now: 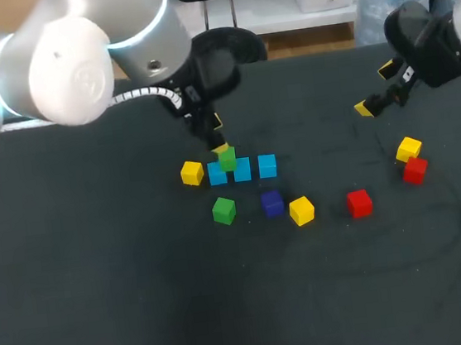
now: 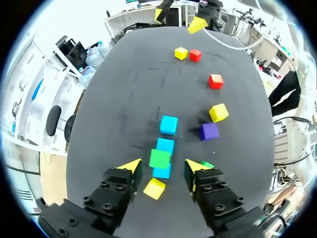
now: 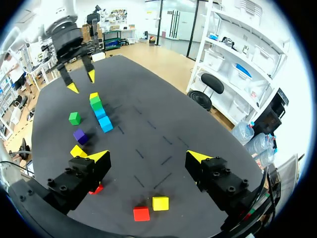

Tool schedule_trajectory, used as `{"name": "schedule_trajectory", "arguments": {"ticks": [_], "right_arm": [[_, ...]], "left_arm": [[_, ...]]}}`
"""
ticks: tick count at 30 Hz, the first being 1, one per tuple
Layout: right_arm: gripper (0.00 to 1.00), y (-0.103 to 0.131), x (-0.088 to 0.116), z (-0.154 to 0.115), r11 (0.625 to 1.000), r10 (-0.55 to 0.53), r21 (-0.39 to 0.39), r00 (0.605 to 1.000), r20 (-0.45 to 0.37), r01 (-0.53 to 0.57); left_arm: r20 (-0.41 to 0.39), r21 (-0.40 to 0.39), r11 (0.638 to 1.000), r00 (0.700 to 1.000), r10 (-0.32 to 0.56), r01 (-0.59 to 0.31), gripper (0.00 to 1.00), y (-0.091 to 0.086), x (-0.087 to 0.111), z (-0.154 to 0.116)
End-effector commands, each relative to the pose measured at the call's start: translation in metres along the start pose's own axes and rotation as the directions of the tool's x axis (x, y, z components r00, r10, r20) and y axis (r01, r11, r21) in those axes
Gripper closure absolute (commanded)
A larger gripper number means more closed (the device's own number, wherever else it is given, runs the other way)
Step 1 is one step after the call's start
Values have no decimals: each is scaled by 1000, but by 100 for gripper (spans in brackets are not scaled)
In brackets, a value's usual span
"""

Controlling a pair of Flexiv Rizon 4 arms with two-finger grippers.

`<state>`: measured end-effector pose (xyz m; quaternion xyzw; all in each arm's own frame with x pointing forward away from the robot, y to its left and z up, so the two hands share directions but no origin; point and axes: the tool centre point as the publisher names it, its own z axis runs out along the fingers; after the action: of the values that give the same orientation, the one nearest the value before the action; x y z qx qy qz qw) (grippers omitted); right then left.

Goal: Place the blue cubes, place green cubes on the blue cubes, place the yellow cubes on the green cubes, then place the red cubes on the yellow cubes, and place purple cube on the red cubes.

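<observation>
We are holding our left gripper (image 2: 163, 164) half open over the near end of the row of blue cubes (image 2: 168, 124). A green cube (image 2: 160, 158) is sitting on that end of the row, lying between the yellow fingertips (image 2: 130, 164) with a gap on either side, so we are gripping nothing. Our right gripper (image 3: 148, 156) is hanging wide open, well apart from the row, with a yellow cube (image 3: 160, 203) and a red cube (image 3: 141, 213) lying side by side on the table (image 3: 148, 124) beneath it.
</observation>
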<state>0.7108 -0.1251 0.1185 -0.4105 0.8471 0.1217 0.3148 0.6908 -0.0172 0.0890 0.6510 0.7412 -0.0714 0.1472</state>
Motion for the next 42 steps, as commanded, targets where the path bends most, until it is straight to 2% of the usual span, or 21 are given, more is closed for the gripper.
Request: {"name": "schedule_trajectory", "arguments": {"ticks": [1,9,14,19,22,26,28,33,38,42], "right_arm": [[0,1,0,0,1000,1,5,1000,-1,-1],[0,1,0,0,1000,1,5,1000,-1,-1],[0,1,0,0,1000,1,5,1000,-1,-1],[0,1,0,0,1000,1,5,1000,-1,-1],[0,1,0,0,1000,1,5,1000,-1,-1],[0,1,0,0,1000,1,5,1000,-1,-1],[0,1,0,0,1000,1,5,1000,-1,-1],[0,1,0,0,1000,1,5,1000,-1,-1],[0,1,0,0,1000,1,5,1000,-1,-1],[0,1,0,0,1000,1,5,1000,-1,-1]], "left_arm": [[3,-48,999,1000,-2,3,43,-21,7,-13],[-1,-74,997,1000,-16,16,36,-43,11,-29],[41,-74,992,995,-95,98,26,-47,19,-37],[33,-86,993,996,-82,84,29,-53,29,-41],[24,-85,993,997,-80,82,20,-56,35,-41],[25,-87,987,991,-131,133,11,-55,43,-41],[31,-94,984,988,-150,152,0,-54,47,-43],[35,-123,981,988,-148,152,0,-52,57,-51],[29,-125,983,991,-134,136,0,-57,66,-51],[38,-119,973,981,-192,196,0,-60,73,-51]]}}
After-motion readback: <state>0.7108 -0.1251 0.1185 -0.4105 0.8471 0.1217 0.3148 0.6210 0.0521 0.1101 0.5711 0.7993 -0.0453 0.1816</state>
